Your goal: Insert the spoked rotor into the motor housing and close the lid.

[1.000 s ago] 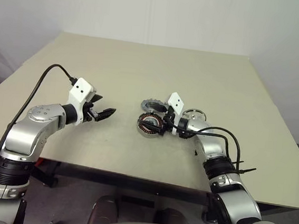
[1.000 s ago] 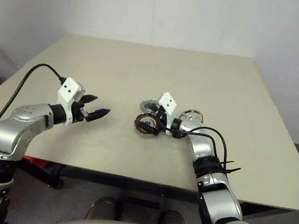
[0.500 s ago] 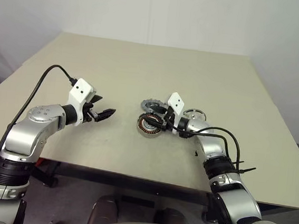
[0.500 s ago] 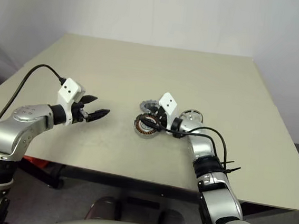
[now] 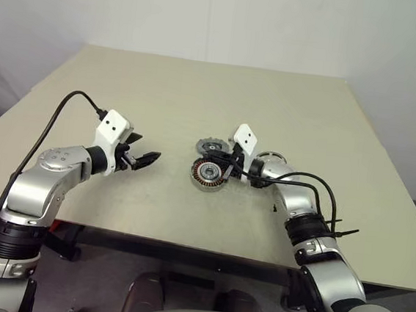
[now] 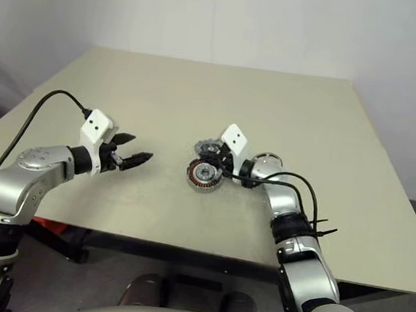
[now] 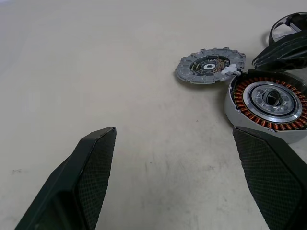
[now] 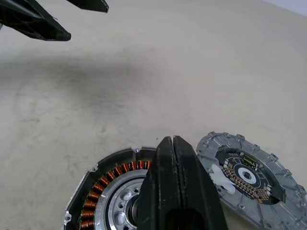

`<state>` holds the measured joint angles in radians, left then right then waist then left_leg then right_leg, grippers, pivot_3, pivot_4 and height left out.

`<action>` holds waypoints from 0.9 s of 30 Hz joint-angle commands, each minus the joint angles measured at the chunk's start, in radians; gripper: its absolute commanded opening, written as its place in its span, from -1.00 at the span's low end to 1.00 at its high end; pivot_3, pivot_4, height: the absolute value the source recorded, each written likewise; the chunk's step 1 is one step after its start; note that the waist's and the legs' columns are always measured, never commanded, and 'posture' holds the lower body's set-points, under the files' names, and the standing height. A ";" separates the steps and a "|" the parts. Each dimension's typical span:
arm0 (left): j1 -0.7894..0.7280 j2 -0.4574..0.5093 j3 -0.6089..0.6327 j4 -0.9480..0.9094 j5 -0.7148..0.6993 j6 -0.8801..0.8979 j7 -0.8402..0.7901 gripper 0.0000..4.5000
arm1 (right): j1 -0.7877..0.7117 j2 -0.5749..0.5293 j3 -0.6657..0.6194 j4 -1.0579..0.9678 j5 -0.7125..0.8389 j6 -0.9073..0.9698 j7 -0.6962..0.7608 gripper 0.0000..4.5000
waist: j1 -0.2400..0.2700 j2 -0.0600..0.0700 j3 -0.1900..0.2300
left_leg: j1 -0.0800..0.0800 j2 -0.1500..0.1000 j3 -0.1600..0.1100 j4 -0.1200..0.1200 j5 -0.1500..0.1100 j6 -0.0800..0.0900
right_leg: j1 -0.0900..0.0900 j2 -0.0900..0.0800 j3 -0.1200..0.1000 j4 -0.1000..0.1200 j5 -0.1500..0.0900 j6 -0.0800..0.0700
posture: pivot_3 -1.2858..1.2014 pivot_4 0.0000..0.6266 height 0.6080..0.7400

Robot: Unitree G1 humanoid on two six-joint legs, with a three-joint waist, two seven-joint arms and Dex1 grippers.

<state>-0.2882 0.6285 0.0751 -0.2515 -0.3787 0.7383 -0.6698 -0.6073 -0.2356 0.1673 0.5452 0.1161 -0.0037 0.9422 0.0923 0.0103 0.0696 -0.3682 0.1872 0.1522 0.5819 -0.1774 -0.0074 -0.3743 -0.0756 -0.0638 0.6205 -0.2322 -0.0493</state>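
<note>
The right gripper [image 8: 173, 158] has its two black fingers [image 8: 163, 191] pressed flat together with nothing between them, their tips hanging over the motor housing [image 7: 268, 103], close above its copper windings and near the central bearing. The likely trouble starts here: pressed-together fingers so close to the open cup could scrape the windings or nudge the housing across the counter [image 5: 177, 94] if the arm dips or swings sideways, and the housing sits loose, so a push would slide it into the lid [image 7: 210, 67].

The lid lies flat, its edge touching or nearly touching the housing's far rim, its notched edge clear to see. The spoked rotor [image 5: 270, 160] rests on the counter just beside the housing on the robot's right, partly hidden behind the right wrist; the empty right fingers have no hold on it, so it is not yet inserted, and the arm itself could knock it when it turns toward it.

The left gripper [image 5: 146, 157] hovers well apart to the left, fingers [image 7: 93, 163] spread wide and empty, aimed toward the housing.
</note>
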 commanded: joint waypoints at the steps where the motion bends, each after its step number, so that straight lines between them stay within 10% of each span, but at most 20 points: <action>1: -0.004 0.012 0.027 -0.028 -0.007 -0.017 0.002 0.82 | -0.001 -0.010 0.020 -0.061 -0.001 0.009 0.033 -0.99 | 0.000 0.000 0.000 | 0.000 0.000 0.000 0.000 0.000 0.000 | 0.000 0.000 0.000 0.000 0.000 0.000 | 0.03 -1.00 1.00; 27: 0.001 0.012 0.027 -0.033 -0.005 -0.020 0.009 0.82 | -0.025 0.017 -0.001 0.079 -0.015 -0.070 -0.003 -0.99 | 0.000 0.000 0.000 | 0.001 0.000 0.000 0.000 0.000 0.000 | 0.001 0.000 0.000 0.000 0.000 0.000 | 0.03 -1.00 1.00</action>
<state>-0.2750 0.6291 0.0759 -0.2522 -0.3783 0.7382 -0.6664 -0.6255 -0.2214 0.1941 0.6807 0.0678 -0.0746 0.9267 0.0921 0.0103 0.0695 -0.3679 0.1871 0.1521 0.5820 -0.1773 -0.0076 -0.3740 -0.0756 -0.0635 0.6208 -0.2322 -0.0493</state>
